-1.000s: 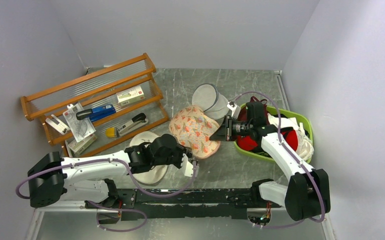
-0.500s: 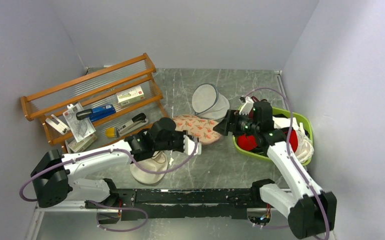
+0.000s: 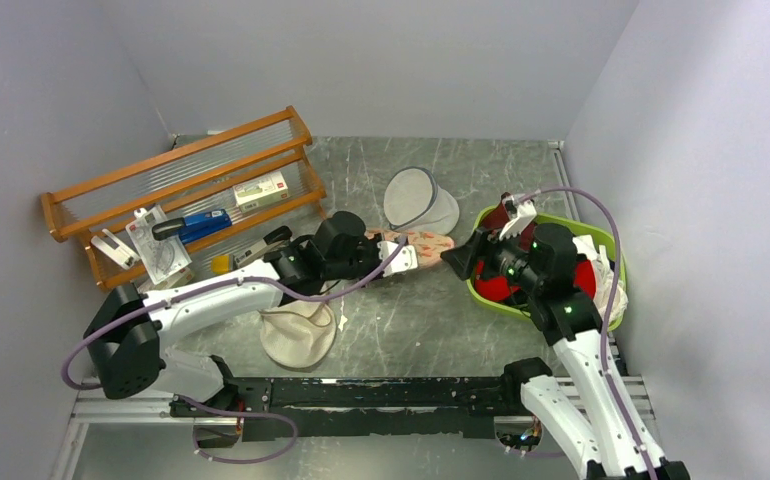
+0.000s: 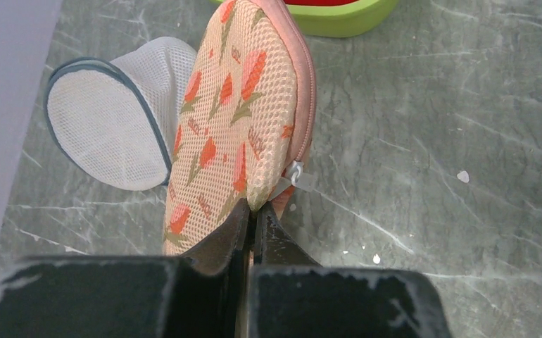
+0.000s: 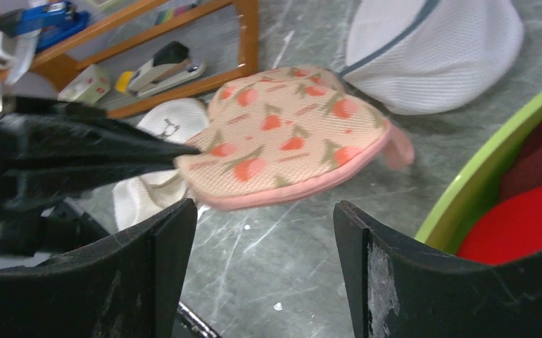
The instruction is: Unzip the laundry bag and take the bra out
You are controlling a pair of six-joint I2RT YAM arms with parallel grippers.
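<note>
The laundry bag (image 3: 419, 242) is pale pink with red-orange flower prints and hangs edge-on just above the table. My left gripper (image 3: 393, 258) is shut on its near edge. In the left wrist view the fingers pinch the bag's (image 4: 233, 120) rim beside the silver zip pull (image 4: 295, 172), and the left gripper (image 4: 253, 209) has no gap between its jaws. The pink zip looks closed along the rim. My right gripper (image 3: 458, 262) stands open to the bag's right, apart from it. In the right wrist view the bag (image 5: 289, 134) hangs beyond the open right gripper (image 5: 265, 208). The bra is hidden.
A wooden rack (image 3: 191, 190) with office items stands at the back left. A round white mesh pouch (image 3: 416, 200) lies behind the bag. A cream mesh bag (image 3: 296, 335) lies under my left arm. A green basket (image 3: 603, 240) of red garments sits at the right.
My left gripper has lifted the laundry bag and carried it back and to the right, turning it edge-on. My right gripper has let go of the bag, opened and drawn back to the right.
</note>
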